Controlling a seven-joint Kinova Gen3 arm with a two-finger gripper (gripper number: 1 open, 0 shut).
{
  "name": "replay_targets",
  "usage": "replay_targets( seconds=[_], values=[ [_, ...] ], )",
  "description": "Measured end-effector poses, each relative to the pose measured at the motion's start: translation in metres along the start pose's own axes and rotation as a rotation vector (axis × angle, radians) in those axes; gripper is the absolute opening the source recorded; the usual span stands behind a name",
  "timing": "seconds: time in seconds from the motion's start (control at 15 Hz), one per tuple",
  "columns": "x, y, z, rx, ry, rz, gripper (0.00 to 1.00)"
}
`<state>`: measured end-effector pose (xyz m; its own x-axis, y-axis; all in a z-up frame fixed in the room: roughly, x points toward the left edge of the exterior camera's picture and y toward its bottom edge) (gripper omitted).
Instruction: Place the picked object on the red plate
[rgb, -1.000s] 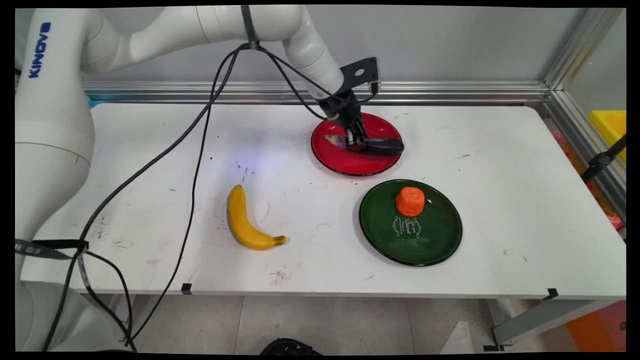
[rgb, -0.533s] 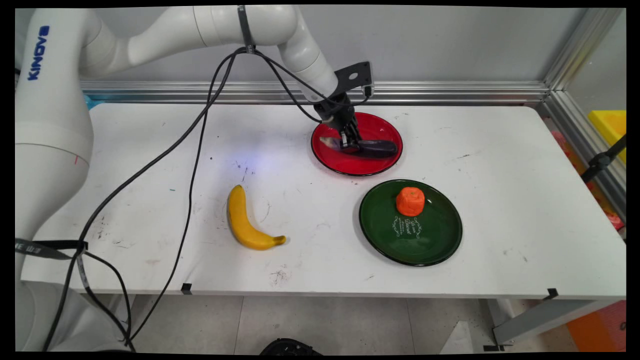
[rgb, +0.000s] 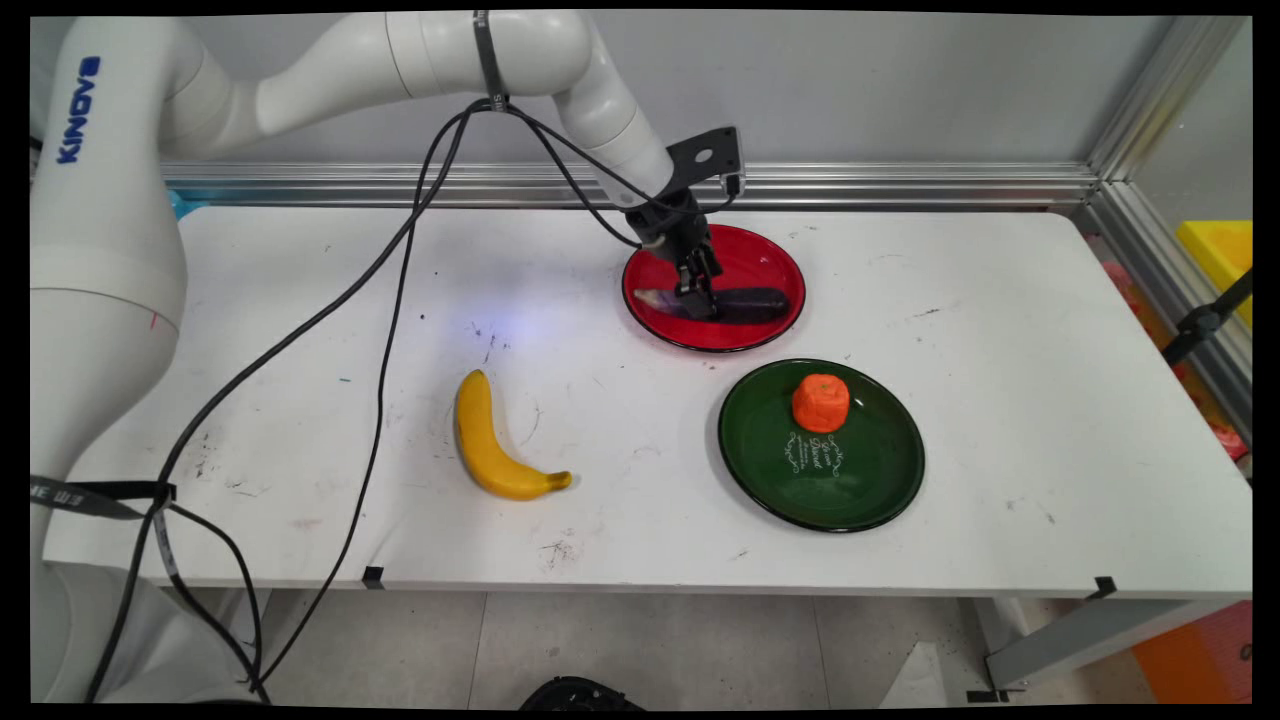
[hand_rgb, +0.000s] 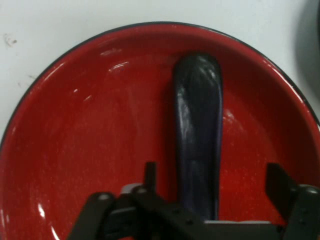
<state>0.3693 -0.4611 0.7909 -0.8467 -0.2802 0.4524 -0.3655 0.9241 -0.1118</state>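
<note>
Eggplant: we see the dark purple eggplant (hand_rgb: 197, 135) lying flat in the red plate (rgb: 760, 255), lengthwise across the plate's near half, with its paler stem end toward the arm's side.
Claw: the claw (rgb: 700, 300) is down over the stem-side part of the eggplant. In the hand view its fingers (hand_rgb: 277, 182) stand apart on either side with red plate showing between each finger and the skin, so we read it as released and straddling, not gripping.
Handling: we judge the eggplant light, fairly stiff and glossy, so likely a little slippery. Its rounded body may roll on the plate. The narrower stretch near the stem looks to us the best place to take hold, across its width.
Red plate: holds only the eggplant and sits toward the back of the tabletop (rgb: 1000, 350).
Green plate: the green plate (rgb: 860, 480) lies just in front of the red one, close but apart, with an orange (rgb: 821, 402) on its far half.
Banana: a banana (rgb: 490, 445) lies bare on the tabletop, well to the left of both plates.
Cables: black cables (rgb: 385, 330) hang from the arm across the left side.
</note>
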Motion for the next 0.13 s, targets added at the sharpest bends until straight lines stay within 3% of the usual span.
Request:
replay_targets(
  seconds=[0.13],
  values=[
    [0.0004, -0.0025, -0.0007, 0.004, 0.003, -0.002, 1.0]
  ],
)
